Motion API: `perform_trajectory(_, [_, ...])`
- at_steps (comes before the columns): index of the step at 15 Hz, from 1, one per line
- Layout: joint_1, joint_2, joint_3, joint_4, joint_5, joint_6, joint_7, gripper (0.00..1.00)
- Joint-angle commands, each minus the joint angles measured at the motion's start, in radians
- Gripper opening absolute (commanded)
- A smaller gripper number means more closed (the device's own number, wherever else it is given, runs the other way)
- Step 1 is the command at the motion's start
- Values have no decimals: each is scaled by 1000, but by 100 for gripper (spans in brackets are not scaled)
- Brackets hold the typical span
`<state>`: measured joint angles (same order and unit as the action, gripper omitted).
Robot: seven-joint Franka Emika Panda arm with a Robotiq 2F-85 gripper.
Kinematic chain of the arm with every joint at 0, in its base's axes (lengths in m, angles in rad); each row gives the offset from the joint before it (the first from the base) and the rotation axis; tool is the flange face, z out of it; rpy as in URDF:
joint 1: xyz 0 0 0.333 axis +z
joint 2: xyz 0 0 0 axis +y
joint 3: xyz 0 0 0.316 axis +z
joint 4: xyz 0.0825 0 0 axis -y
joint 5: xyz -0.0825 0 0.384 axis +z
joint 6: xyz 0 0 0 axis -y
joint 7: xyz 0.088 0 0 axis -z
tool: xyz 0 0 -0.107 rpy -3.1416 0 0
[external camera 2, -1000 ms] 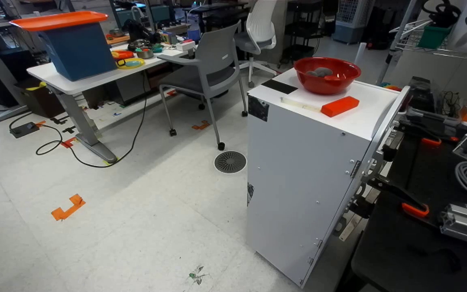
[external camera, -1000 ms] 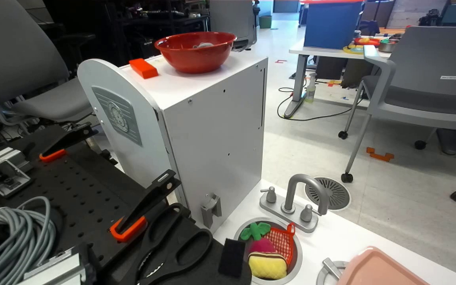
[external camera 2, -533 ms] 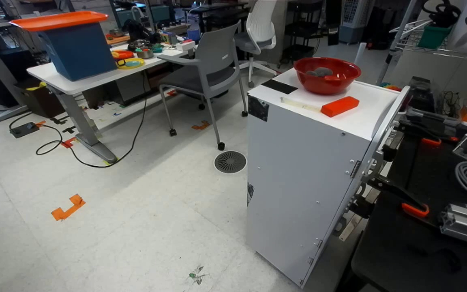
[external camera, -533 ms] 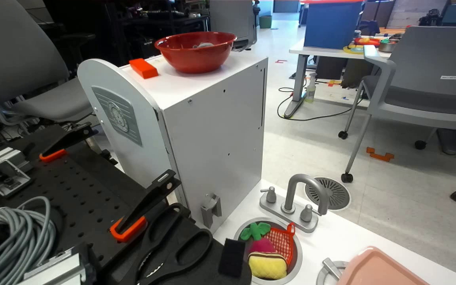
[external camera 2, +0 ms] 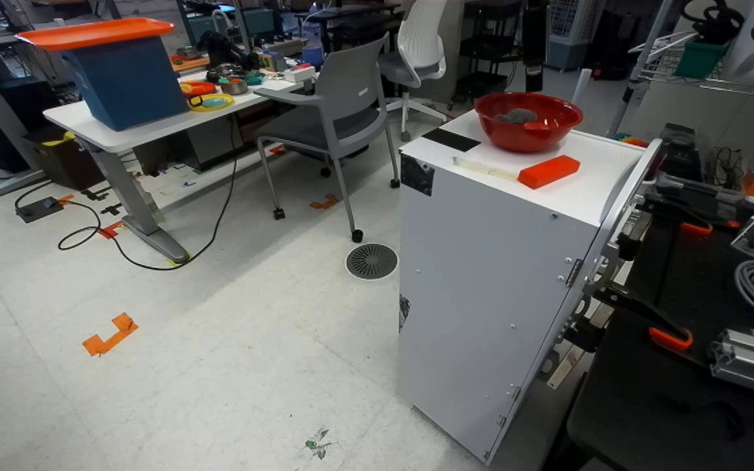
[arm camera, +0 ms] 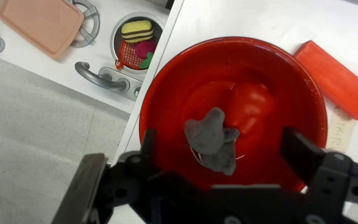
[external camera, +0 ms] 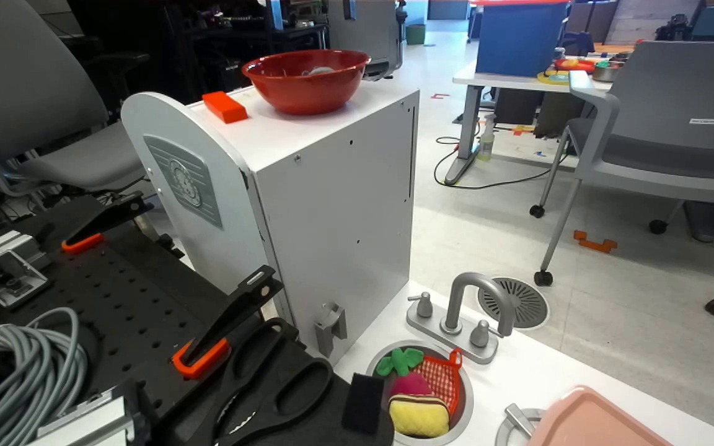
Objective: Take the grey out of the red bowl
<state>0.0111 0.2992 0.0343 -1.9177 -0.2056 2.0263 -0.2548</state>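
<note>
Jaws spread wide above the red bowl (arm camera: 169, 96); grey soft piece (arm camera: 208, 135) lies inside, beside a glossy red piece (arm camera: 250, 105).

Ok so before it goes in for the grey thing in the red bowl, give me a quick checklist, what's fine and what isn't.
1. Gripper open: ok, its jaws stand wide apart.
2. Target in place: ok, the grey thing lies inside the red bowl, not held.
3. Lined up: ok, in the wrist view it shows between the jaws.
4. Room around it: not ok, a glossy red lump sits close beside it and might get in the way.
5. Bowl steady: ok by its look, standing upright on the white cabinet in both exterior views.
6. Height left to descend: cannot tell.
</note>
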Motion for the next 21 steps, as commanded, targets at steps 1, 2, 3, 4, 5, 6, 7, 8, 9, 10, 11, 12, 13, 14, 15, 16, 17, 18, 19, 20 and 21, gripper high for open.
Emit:
perform_trajectory(1, [3, 23, -3, 27, -23, 18, -7, 100])
perform_trajectory(2, [7, 28, -5, 30, -37, 24, -2, 100])
perform_trajectory(3, [9, 34, -6, 34, -48, 26, 1, 100])
perform_trajectory(4, [10, 41, -6, 39, -58, 25, 2, 100])
perform_trajectory(5, [9, 48, -6, 44, -61, 23, 1, 100])
perform_trajectory(6, [8, 53, -6, 47, -62, 22, -1, 100])
perform_trajectory(7, [9, 59, -5, 50, -63, 20, 0, 100])
perform_trajectory(8, [10, 64, -4, 54, -65, 20, 2, 100])
perform_trajectory(9, [11, 68, -4, 57, -63, 19, 3, 100])
perform_trajectory(10, [13, 72, -4, 60, -64, 19, 9, 100])
perform_trajectory(11, [15, 73, -5, 62, -63, 23, 16, 100])
perform_trajectory(12, [14, 73, -3, 65, -56, 27, 16, 100])
perform_trajectory(13, [14, 73, -3, 67, -53, 31, 19, 100])
perform_trajectory(14, [13, 73, -1, 70, -49, 36, 17, 100])
perform_trajectory(15, [11, 72, 1, 71, -43, 45, 13, 100])
perform_trajectory(16, [9, 71, 2, 72, -35, 55, 9, 100])
perform_trajectory(17, [7, 68, 4, 72, -24, 62, 9, 100])
perform_trajectory(18, [5, 64, 7, 70, -13, 71, 8, 100])
perform_trajectory(19, [3, 58, 10, 67, -3, 78, 3, 100])
perform_trajectory(20, [1, 53, 13, 65, 9, 89, -6, 100])
perform_trajectory(21, [-4, 49, 19, 62, 27, 103, -23, 100])
